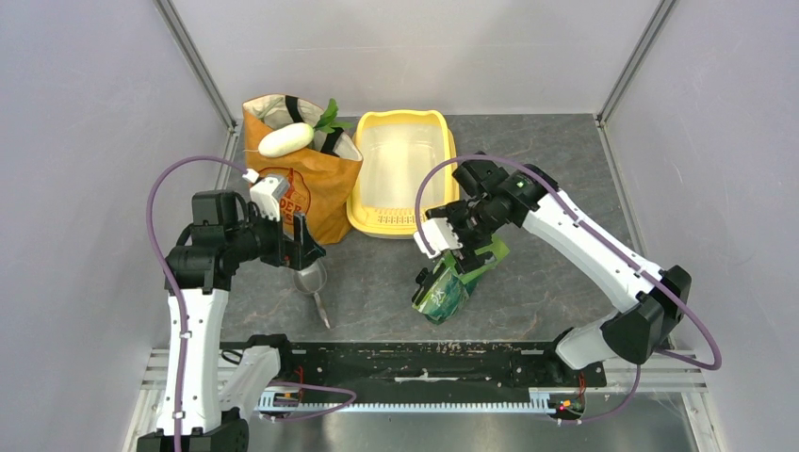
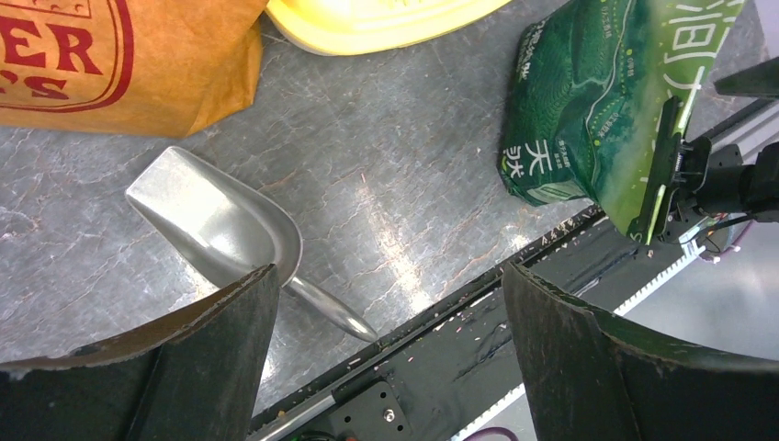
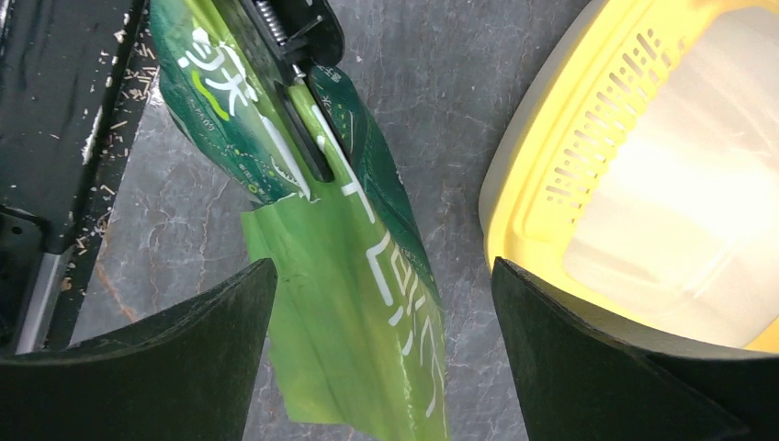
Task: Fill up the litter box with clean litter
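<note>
Right wrist shows my right fingers (image 3: 165, 367) open over the green bag (image 3: 367, 276) by the table's (image 1: 377, 292) near edge; left fingers (image 2: 165, 377) are open above the scoop (image 2: 220, 225). The litter box (image 1: 386, 223) sits toward the far edge. The bag seems floppy and slick: I'd pinch its flat top.

Bright, even overhead light; glare whitens the litter box (image 3: 519, 220) basin and streaks the bench (image 2: 395, 184).
</note>
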Robot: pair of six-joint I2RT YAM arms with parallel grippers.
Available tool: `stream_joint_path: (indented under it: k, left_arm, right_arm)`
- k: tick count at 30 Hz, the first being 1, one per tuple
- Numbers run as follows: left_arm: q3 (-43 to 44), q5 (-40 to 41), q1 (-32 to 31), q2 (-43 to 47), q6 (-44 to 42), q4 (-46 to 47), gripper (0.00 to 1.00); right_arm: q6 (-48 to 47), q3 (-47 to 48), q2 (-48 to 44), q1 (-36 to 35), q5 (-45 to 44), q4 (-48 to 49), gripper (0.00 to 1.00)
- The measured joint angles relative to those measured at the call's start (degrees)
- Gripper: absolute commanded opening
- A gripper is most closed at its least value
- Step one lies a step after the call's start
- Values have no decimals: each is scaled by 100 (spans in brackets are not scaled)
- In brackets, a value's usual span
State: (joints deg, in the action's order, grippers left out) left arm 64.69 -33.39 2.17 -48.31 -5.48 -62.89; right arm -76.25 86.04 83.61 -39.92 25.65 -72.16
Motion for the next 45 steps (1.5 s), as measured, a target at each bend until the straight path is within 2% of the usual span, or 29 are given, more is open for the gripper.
stream_joint_path:
  k: [1, 2, 4, 5, 8, 10, 11, 14, 17, 20, 23, 27, 34, 42, 45]
  left_arm:
    - [-2, -28, -2, 17, -9, -2, 97]
    - [-9, -70, -2, 37, -31, -2, 97]
    - [-26, -153, -2, 50, -103, -2, 97]
    - [-33, -179, -2, 48, -153, -2, 97]
    - [-37, -323, 0, 39, -339, 2, 97]
    - [-37, -481, -2, 35, -444, 15, 97]
    - [-37, -619, -4, 26, -498, 37, 97]
    - [-55, -1217, -66, -28, -605, 282, 97]
    - [-341, -1655, -431, -22, -323, 1272, 93]
    - [-634, -1648, -1290, -199, 149, 2444, 88]
    - [-625, -1471, -2293, -737, 352, 3388, 82]
    - [-610, -1102, -3084, -1665, 442, 4360, 80]
    - [-612, -802, -4260, -2441, 365, 5270, 80]
    - [-660, -691, -4769, -2680, 328, 5803, 81]
    - [-756, -595, -4872, -2723, 332, 5897, 77]
  right_arm:
    - [-7, -26, 15, 0, -20, 59, 89]
    - [-15, -66, 26, 0, -37, 109, 78]
    - [-57, -212, 44, 4, -111, 199, 52]
    - [-61, -304, 59, 11, -164, 210, 43]
    - [-46, -435, 164, 79, -271, 192, 23]
    - [35, -439, 201, 173, -282, 181, 3]
    - [90, -439, 201, 245, -282, 157, 0]
    - [251, -437, 197, 562, -166, 26, 0]
    - [350, -439, 136, 988, -42, -31, 0]
    - [431, -597, -72, 1211, -109, -11, 0]
    - [540, -826, -378, 1226, -92, -4, 0]
    - [730, -925, -522, 1202, -42, -35, 0]
    - [942, -968, -538, 1202, 9, -31, 0]
    - [1078, -973, -535, 1202, 13, -31, 0]
    - [1095, -973, -533, 1202, 13, -31, 0]
